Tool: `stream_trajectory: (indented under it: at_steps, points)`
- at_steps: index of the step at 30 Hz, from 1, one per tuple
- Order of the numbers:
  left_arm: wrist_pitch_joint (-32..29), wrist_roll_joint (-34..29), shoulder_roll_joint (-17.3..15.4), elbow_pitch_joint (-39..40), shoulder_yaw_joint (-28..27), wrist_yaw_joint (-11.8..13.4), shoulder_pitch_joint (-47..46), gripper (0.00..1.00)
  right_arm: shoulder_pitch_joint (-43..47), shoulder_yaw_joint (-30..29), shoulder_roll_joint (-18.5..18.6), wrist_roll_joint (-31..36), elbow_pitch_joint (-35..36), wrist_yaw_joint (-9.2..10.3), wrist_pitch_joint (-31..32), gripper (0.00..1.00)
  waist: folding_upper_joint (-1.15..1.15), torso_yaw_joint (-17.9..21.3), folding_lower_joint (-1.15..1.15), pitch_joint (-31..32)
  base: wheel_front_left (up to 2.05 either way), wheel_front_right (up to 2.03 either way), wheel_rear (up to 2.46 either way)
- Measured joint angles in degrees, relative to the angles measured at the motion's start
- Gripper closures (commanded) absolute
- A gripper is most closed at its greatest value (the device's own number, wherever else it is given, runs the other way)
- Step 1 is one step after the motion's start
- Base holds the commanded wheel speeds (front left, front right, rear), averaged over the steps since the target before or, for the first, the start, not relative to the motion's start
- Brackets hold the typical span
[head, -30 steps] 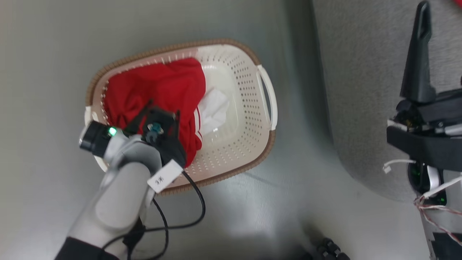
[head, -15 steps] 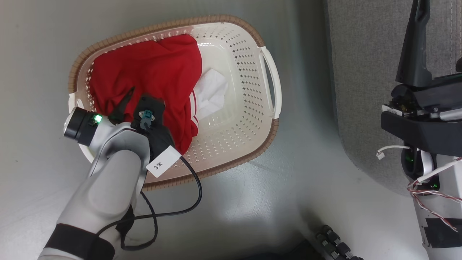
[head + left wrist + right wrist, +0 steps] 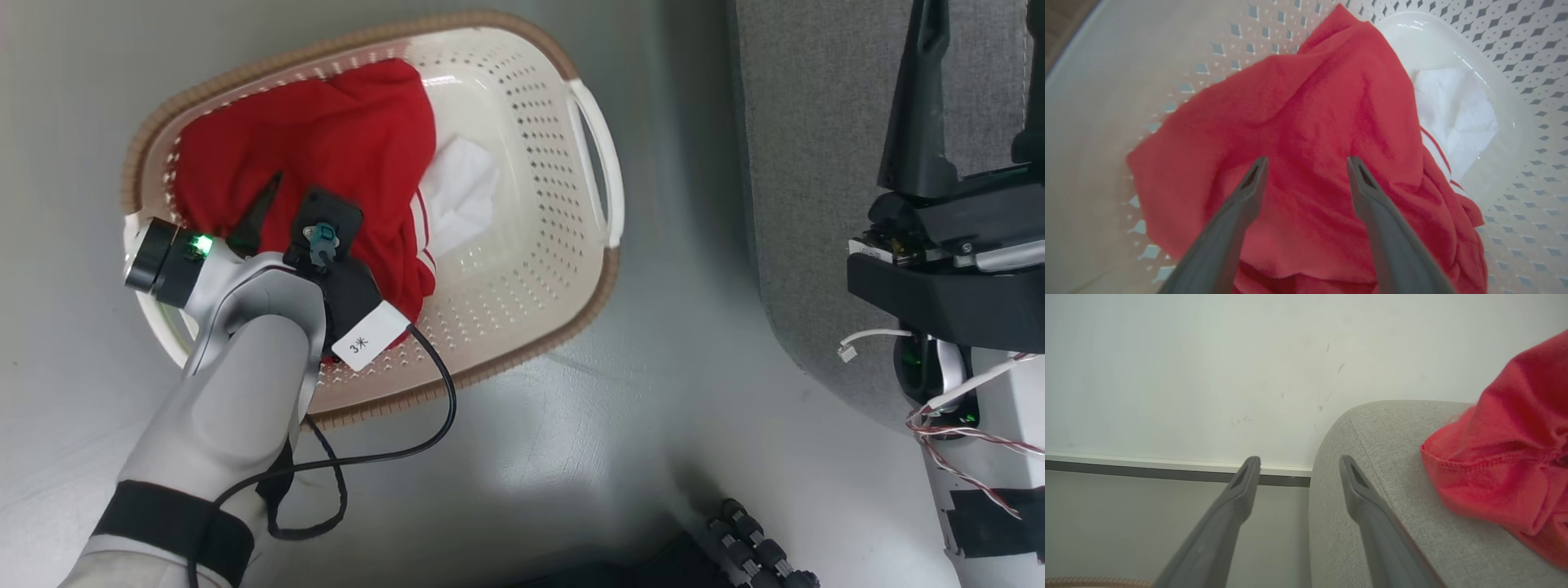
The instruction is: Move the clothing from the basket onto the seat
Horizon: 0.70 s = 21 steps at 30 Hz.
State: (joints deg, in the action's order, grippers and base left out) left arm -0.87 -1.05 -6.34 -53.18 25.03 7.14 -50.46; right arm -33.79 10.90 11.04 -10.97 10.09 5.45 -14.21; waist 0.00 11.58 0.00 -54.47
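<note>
Red soft cloth lies straight ahead of the left gripper (image 3: 1307, 163), at twelve o'clock in the left wrist view. Its two dark fingers are spread wide with nothing between them. Whether the tips already touch the fabric cannot be told. This clothing (image 3: 1310, 102) is a crumpled, matte heap with loose folds. Its long axis runs from about seven o'clock to one o'clock in that view, roughly along the fingers' own line. I judge that a straight descent and pinch would catch a fold. A white panel (image 3: 1453, 110) of thinner, creased cloth pokes out at two o'clock, on the glossy floor of the basket (image 3: 1527, 49). The basket's cream plastic walls are pierced with diamond holes under a brown woven-look rim.

In the head view the heap fills the basket's nine o'clock half, so the left arm is plainly the nearer one. Across a strip of smooth grey floor (image 3: 653, 425), at three o'clock from the basket, stands the seat (image 3: 816, 163). It is grey, coarsely woven and round-edged. The right gripper (image 3: 1298, 461) hangs by its corner, fingers apart and empty. Another red garment (image 3: 1515, 457) with a stitched hem rests on the seat at three o'clock in the right wrist view.
</note>
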Motion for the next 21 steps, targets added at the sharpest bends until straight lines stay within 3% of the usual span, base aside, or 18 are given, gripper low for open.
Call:
stream_trajectory:
  at_steps: [4, 5, 6, 7, 9, 21]
  points:
    - [-0.6, -0.7, 0.2, -1.7, -0.6, 0.0, -0.5, 0.01, -0.3, 0.3, -0.3, 0.0, -0.6, -0.23, 0.0, 0.00, 0.00, 0.2, 0.00, -0.2, 0.00, 0.00, 0.00]
    - [-0.9, -0.8, 0.2, -2.1, -0.9, 0.0, -0.7, 0.07, -0.5, 0.4, -0.4, 0.0, -0.8, -0.42, -0.1, 0.00, 0.00, 0.2, 0.00, -0.2, 0.00, 0.00, 0.00]
    - [-1.1, -1.0, 0.2, -2.4, -1.1, 0.0, -0.8, 0.31, -0.6, 0.5, -0.4, 0.0, -0.9, -0.42, -0.1, 0.00, 0.00, 0.2, 0.00, -0.2, 0.00, 0.00, 0.00]
    - [-1.2, -1.6, 0.2, -3.2, -1.2, 0.0, -0.8, 0.66, -0.9, 0.5, -0.5, 0.0, -1.1, -0.43, -0.1, 0.00, 0.00, 0.3, 0.00, -0.2, 0.00, 0.00, 0.00]
    - [-1.4, -2.8, 0.2, -3.7, -1.2, 0.0, -0.8, 1.00, -0.9, 0.5, -0.6, 0.0, -1.4, -0.43, -0.1, 0.00, 0.00, 0.4, 0.00, -0.3, 0.00, 0.00, 0.00]
    - [0.1, -4.1, 1.5, -4.9, -1.9, 0.0, -1.3, 1.00, -1.0, 0.5, -1.3, 0.0, -3.5, -0.91, -0.5, 0.00, 0.00, 0.6, 0.00, 0.6, 0.00, 0.00, 0.00]
